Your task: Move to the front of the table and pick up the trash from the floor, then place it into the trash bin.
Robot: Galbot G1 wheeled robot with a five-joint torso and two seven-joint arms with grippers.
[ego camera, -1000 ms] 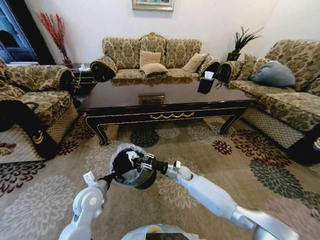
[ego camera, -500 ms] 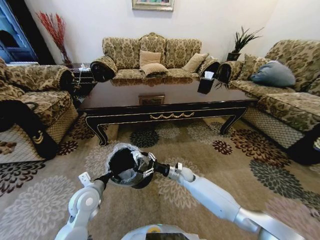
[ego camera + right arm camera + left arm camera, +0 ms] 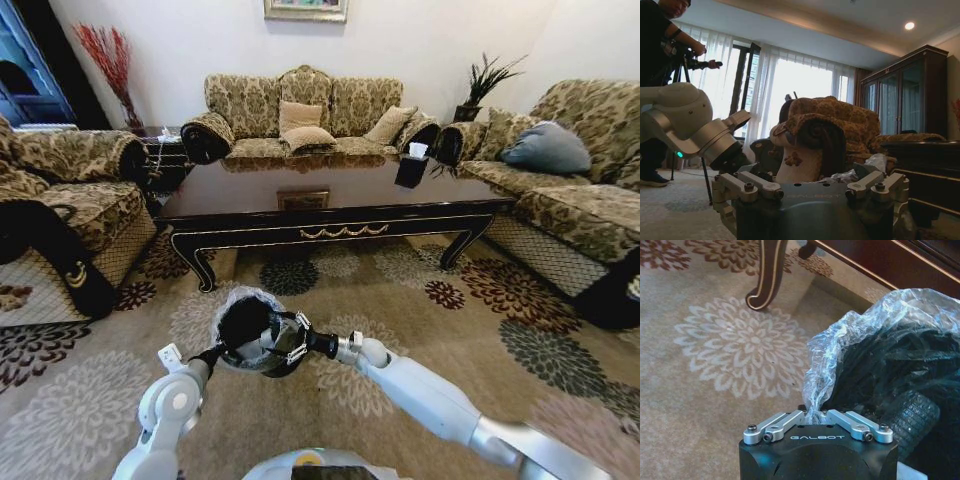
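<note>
The trash bin (image 3: 248,332), black with a translucent bag over its rim, hangs above the carpet in front of the table (image 3: 240,232). My left gripper (image 3: 213,354) is shut on the bin's rim; in the left wrist view the gripper (image 3: 812,415) pinches the bag (image 3: 850,335). My right gripper (image 3: 290,340) reaches over the opposite rim into the bin's mouth. In the right wrist view its links stand spread wide, so it is open. One of its ribbed fingers (image 3: 912,420) shows inside the dark bin. The trash is hidden.
Sofas stand on the left (image 3: 60,190), behind the table (image 3: 300,120) and on the right (image 3: 580,190). A black tissue box (image 3: 411,168) sits on the tabletop. A curved table leg (image 3: 766,275) is close to the bin. Flowered carpet (image 3: 450,320) lies open to the right.
The right gripper has moved down and left, deeper into the bin's mouth. The left arm and bin shifted slightly sideways a second ago and have held still since.
</note>
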